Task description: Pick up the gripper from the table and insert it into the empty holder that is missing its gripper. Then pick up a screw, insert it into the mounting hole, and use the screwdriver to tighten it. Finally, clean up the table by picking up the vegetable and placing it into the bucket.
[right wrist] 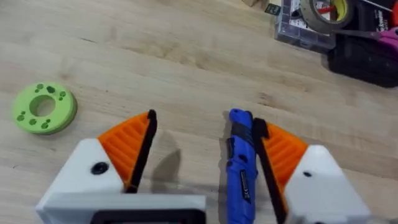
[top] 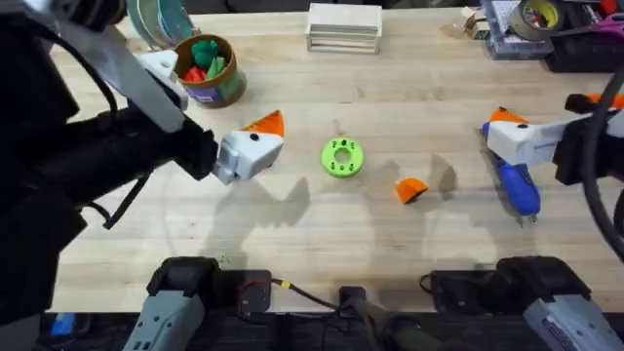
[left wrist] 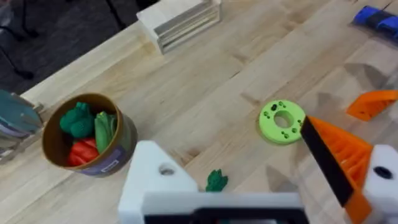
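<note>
The orange ribbed gripper lies on the table, right of a bright green ring disc. My left gripper hovers open left of the disc; one finger carries an orange pad, the other is the bare white holder. The dark-green vegetable lies on the wood below its fingers. The bucket holds green and red toys at the back left. My right gripper is open, with the blue screwdriver lying between its fingers against one orange pad.
A stack of light wooden blocks sits at the back centre. A clear parts box with a tape roll stands at the back right. Blue-green plates stand in a rack behind the bucket.
</note>
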Robot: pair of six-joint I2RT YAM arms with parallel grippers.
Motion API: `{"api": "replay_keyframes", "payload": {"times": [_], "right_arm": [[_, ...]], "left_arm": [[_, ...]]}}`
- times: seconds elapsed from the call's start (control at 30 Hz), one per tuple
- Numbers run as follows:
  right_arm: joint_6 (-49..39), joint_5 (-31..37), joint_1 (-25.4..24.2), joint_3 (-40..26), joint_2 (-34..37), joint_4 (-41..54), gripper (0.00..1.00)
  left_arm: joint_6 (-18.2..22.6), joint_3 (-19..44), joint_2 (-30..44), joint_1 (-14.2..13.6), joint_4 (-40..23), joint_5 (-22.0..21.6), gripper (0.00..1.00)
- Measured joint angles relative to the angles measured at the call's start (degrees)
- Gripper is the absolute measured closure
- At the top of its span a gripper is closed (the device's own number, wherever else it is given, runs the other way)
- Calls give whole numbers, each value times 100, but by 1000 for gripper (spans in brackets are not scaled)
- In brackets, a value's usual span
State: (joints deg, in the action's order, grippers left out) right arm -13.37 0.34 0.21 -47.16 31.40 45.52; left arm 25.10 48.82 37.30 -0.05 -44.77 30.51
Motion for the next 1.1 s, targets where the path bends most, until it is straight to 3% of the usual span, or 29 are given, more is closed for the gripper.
{"api": "replay_keyframes", "payload": {"times": [0.1,0.33,0.47,0.87,1.1], "right_arm": [[0,0,0,0,0,0,10],[0,1,0,0,0,1,11],[0,0,0,0,0,0,11],[0,0,0,0,-2,2,8],[-2,0,0,0,-2,2,10]], "left_arm": [[0,0,0,0,2,252,8],[0,0,0,-1,85,1322,9],[0,0,0,-2,112,1580,8],[7,0,-2,-18,1202,1690,8],[17,-145,-163,-335,1999,1314,7]]}}
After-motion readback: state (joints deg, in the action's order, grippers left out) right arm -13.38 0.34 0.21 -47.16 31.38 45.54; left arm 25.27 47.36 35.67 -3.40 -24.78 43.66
